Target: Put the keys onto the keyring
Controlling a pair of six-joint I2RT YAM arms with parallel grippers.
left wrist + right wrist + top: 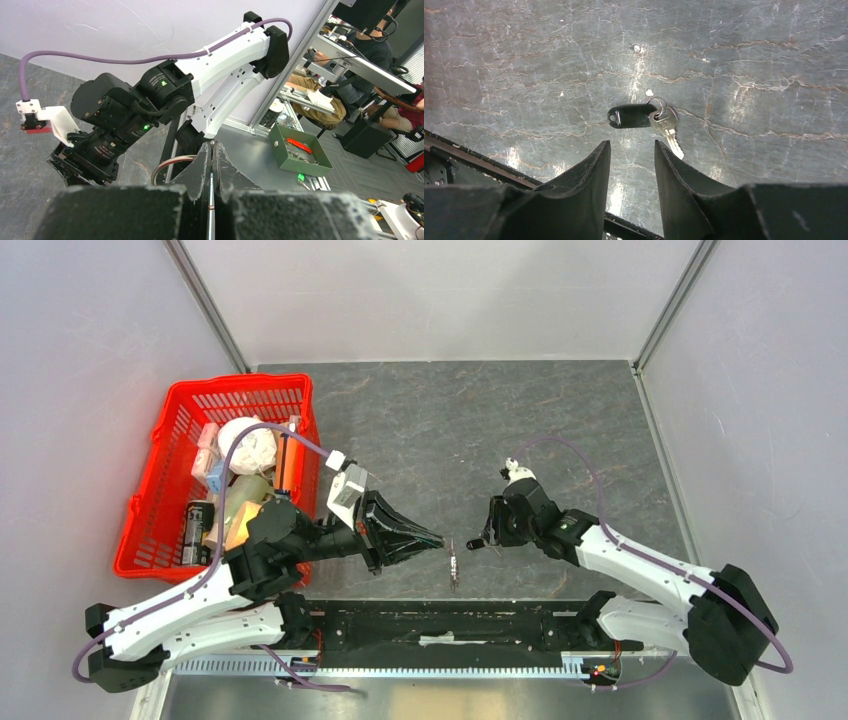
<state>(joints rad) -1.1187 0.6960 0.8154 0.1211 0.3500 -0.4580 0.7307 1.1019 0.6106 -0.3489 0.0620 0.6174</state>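
My left gripper (437,539) is shut, its jaws pressed together on the thin silvery keyring (167,164). The ring's curve sticks out to the left of the fingers in the left wrist view, and its edge shows between the pads. A short key with a black plastic head (629,115) and a silvery key (667,128) lie together on the dark table, joined by a small wire loop (657,103). They appear as a tiny cluster (455,564) in the top view. My right gripper (631,147) is open and empty, just short of these keys (478,542).
A red basket (180,400) full of household items stands at the left. A black rail (440,625) runs along the table's near edge, close to the keys. A green tray (280,145) sits off the table, beyond the right arm.
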